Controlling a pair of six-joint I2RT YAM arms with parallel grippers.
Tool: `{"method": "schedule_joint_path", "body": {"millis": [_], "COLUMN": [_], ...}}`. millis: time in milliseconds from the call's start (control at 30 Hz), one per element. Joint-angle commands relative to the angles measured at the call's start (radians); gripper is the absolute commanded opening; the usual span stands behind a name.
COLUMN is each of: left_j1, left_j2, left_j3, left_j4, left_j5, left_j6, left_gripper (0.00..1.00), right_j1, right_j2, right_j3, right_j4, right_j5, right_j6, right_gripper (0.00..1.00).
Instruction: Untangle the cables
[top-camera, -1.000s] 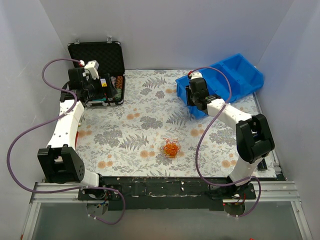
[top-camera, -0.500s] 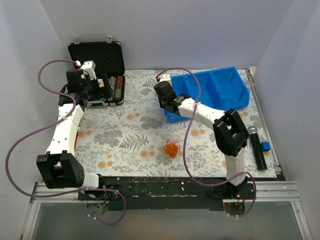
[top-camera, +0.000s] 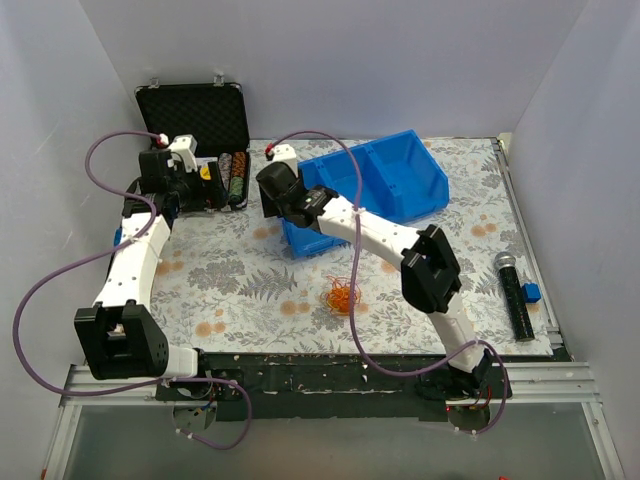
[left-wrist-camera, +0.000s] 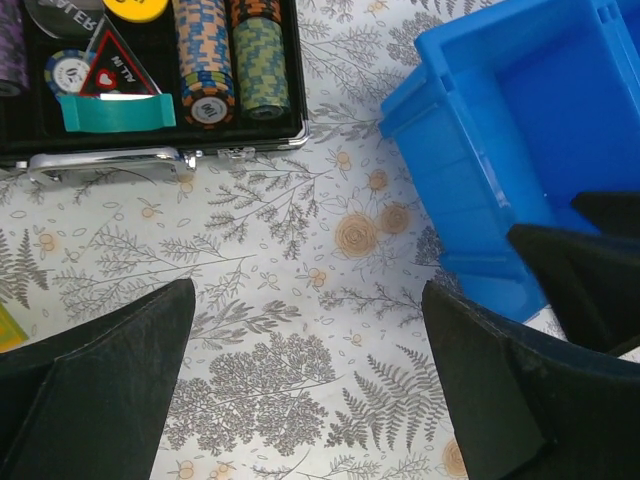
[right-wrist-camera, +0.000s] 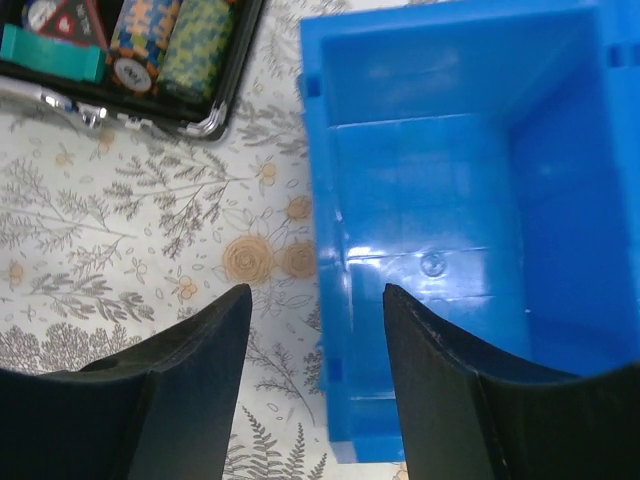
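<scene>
Right gripper (right-wrist-camera: 317, 300), fingers apart, is at the blue plastic bin's (right-wrist-camera: 325, 200) left end wall, likely to shift it. Left gripper (left-wrist-camera: 308, 290), also spread and empty, hovers over floral tablecloth (left-wrist-camera: 300, 400). Tangled orange-red thin cables (top-camera: 342, 296) lie well behind both, toward the bases, untouched.

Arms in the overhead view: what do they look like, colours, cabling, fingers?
Both the left arm and right arm have white link shells with black joint housings. A thin purple cord loops loosely along each. In the wrist views the fingers are plain matte black wedges, unmarked.
</scene>
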Motion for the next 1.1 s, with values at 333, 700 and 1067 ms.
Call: {"method": "schedule_joint_path", "body": {"millis": [333,700,1067], "left_j1": [-0.260,-0.369,-0.449], "left_j2": [0.221,0.413,0.445], "left_j3": [0.083,0.151,0.089], "left_j4": [0.085,0.163,0.245], "left_j5": [-0.044,-0.156,-0.219], "left_j6": [-0.074,-0.163,0.002], "left_gripper": [0.98,0.98,0.25], "right_j1": [-0.289,-0.389,-0.420], "right_j2": [-0.580,-0.858,-0.892], "right_j3": [-0.592,-0.887,-0.938], "right_j4": [0.192,0.189,0.192], "right_j5": [0.058,0.090,0.062], "right_j6": [-0.004,-0.030,-0.030], "right_gripper": [0.64,0.64,0.63]}}
